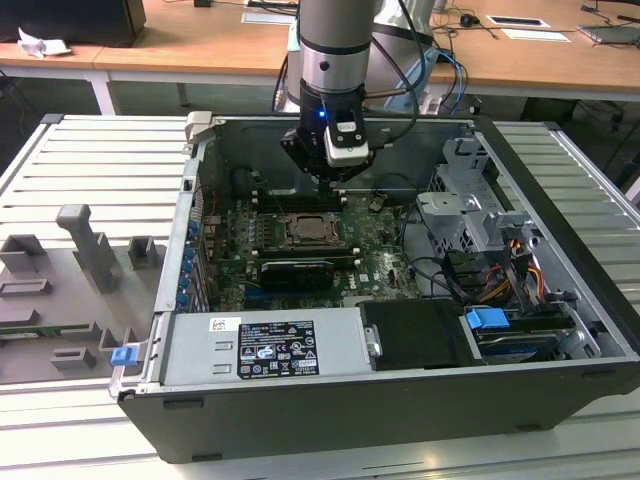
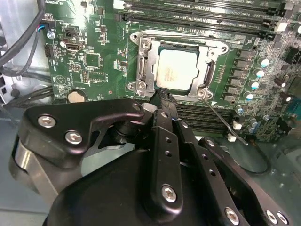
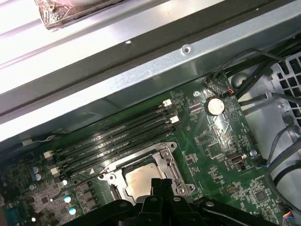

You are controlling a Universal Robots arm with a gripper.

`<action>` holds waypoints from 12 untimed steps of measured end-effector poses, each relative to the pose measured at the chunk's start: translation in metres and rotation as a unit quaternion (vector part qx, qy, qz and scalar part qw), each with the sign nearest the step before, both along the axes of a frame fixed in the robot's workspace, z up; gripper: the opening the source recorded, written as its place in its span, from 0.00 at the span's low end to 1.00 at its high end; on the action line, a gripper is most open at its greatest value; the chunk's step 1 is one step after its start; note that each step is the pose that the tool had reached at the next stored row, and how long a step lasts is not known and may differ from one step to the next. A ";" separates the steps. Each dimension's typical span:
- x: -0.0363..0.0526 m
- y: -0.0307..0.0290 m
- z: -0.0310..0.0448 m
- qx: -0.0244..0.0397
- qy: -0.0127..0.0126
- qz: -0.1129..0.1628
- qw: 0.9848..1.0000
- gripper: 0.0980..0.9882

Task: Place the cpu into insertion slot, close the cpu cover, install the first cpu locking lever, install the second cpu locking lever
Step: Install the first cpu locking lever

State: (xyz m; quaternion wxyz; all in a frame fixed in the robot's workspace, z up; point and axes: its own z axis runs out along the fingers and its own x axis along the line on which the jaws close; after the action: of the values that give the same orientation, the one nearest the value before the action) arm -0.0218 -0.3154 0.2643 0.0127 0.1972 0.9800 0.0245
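Hovering our black claw at the socket's near edge, we are keeping its fingers pressed together, gripping nothing. The dull silver square cpu is sitting in the black insertion slot, mid green circuit board, under the thin silvery cpu cover. We are judging the lever step in hand: the thin wire lever is sticking out loose, calling for a precise push.

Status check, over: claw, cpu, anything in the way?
Claw shut, tips at the cpu cover edge. Cpu seated, cover down over it. One thin lever rod juts loose off the cover's corner; nothing seen blocking.
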 end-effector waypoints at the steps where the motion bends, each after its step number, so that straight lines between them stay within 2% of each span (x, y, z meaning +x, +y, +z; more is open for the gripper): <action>1: 0.0000 0.0000 0.0000 0.000 0.000 0.004 1.000 0.01; 4: -0.0002 -0.0001 0.0000 0.000 0.000 0.027 1.000 0.01; 7: -0.0005 -0.0001 0.0000 0.000 0.000 0.056 0.998 0.01; 12: -0.0010 -0.0002 0.0000 0.000 0.000 0.102 0.995 0.01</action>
State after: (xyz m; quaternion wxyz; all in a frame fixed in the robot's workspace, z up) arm -0.0227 -0.3156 0.2643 0.0102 0.0960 0.9950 0.0257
